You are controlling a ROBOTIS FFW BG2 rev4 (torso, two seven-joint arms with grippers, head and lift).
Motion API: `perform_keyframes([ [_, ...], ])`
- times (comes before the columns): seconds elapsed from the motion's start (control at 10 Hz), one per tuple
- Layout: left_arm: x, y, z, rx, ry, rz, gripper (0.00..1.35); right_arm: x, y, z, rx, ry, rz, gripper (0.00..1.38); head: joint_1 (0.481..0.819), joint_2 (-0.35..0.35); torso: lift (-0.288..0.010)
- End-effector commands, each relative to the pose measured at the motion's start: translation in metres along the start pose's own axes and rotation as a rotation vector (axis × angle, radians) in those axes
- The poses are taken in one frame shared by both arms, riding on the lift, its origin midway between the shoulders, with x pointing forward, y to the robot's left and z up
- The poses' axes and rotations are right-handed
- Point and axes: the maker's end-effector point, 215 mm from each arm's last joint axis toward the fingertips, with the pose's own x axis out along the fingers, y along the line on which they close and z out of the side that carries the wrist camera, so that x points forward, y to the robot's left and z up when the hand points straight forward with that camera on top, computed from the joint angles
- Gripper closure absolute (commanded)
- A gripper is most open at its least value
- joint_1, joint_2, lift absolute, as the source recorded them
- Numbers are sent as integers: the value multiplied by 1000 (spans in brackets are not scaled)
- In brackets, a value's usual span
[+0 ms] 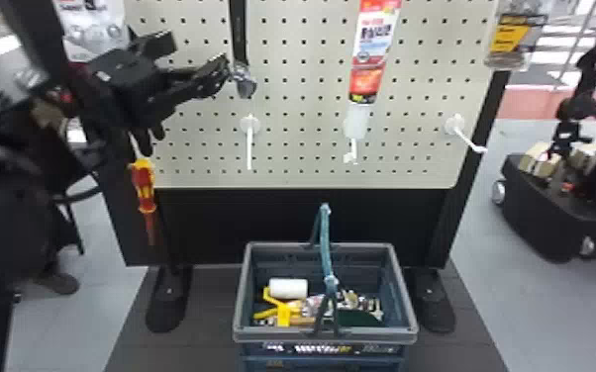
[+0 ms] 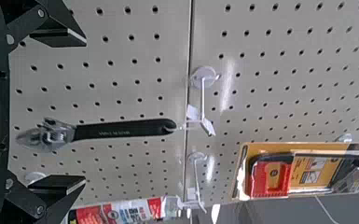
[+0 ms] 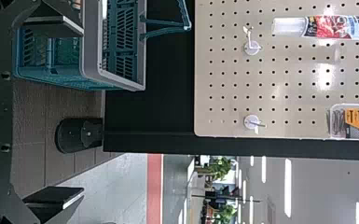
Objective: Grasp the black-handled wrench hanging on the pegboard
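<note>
High on the pegboard (image 1: 302,99), the black-handled wrench (image 2: 107,131) hangs from a white hook, with its handle up and its metal head down. The left gripper (image 2: 81,109) faces the board with its fingers spread wide, one on either side of the wrench's head end. Neither finger touches it in the wrist view. From the head camera a fingertip seems just beside the metal head, though contact is hard to judge. The right gripper (image 3: 81,111) is also wide open, back from the board. Below the board, a basket (image 1: 242,297) sits on a dark platform.
</note>
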Motion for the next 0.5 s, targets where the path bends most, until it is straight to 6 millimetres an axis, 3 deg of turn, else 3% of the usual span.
perform_keyframes([
  [0.0, 17, 0, 15, 10, 11, -44, 246, 0, 0, -2, 3, 4, 0, 102, 549, 0, -100],
  [0.2, 47, -16, 19, 5, 72, -154, 246, 0, -1, -2, 4, 4, 0, 102, 549, 0, -100],
  [0.4, 70, -35, -12, -62, 181, -310, 246, 1, -2, 0, 6, 0, 4, 102, 549, 0, -100],
])
